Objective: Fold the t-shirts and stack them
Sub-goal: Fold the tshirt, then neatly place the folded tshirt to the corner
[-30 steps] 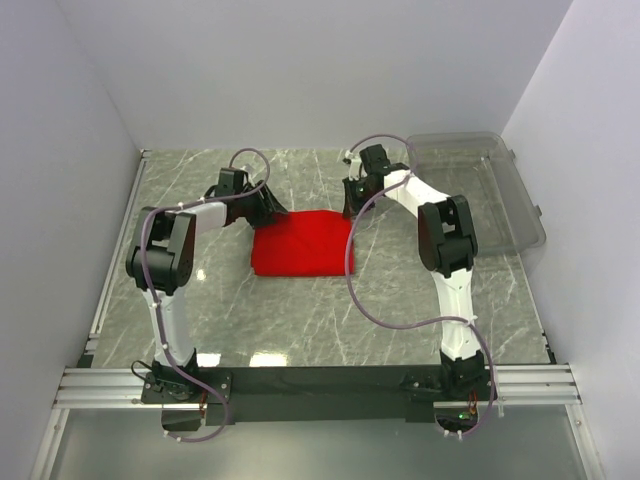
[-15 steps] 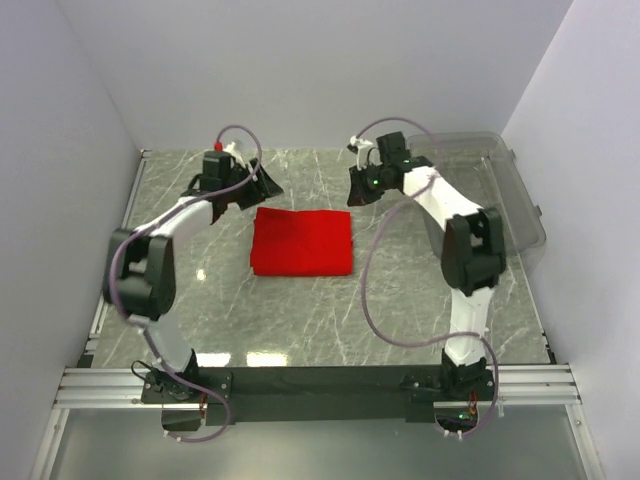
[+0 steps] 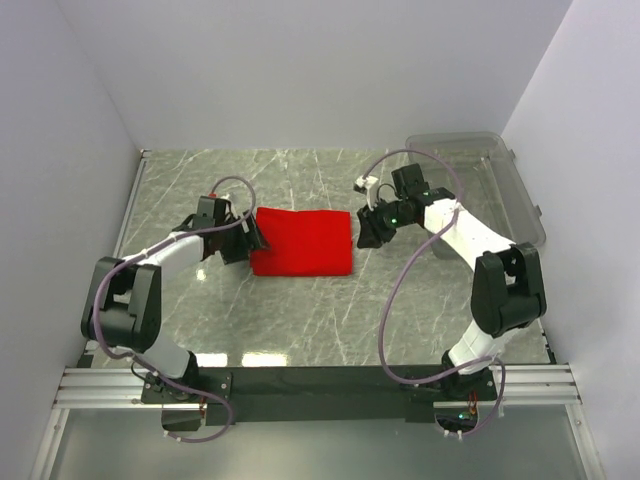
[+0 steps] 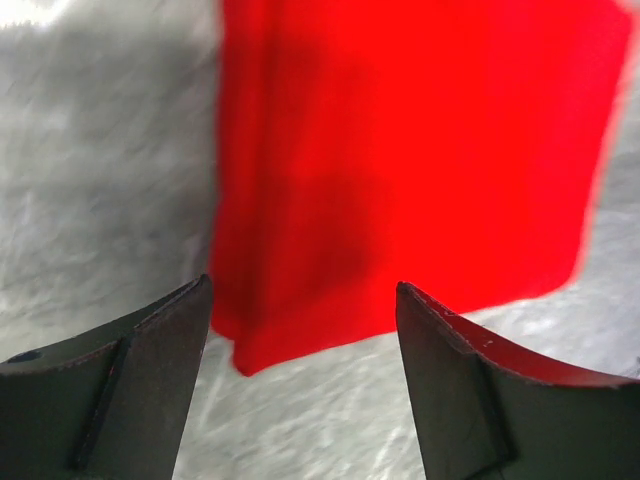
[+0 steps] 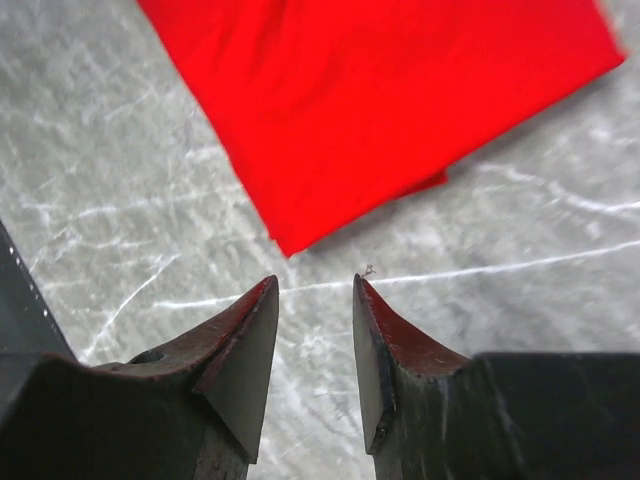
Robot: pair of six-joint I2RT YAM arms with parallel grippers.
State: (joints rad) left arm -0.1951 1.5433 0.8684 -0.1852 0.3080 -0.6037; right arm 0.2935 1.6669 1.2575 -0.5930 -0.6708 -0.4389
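Top external view: folded red t-shirt (image 3: 301, 241) lies flat mid-counter (image 3: 300, 320), one end effector either side. Left end effector (image 3: 248, 240), fingers wide apart & empty, is just beside shirt's left edge, possibly touching. Right end effector (image 3: 368, 230), fingers narrowly apart, empty, near right edge. Clear plastic bin (image 3: 500, 190) at far right.

A clear bin (image 3: 500, 180) is sitting at the far right corner of the grey marbled tabletop (image 3: 300, 320).
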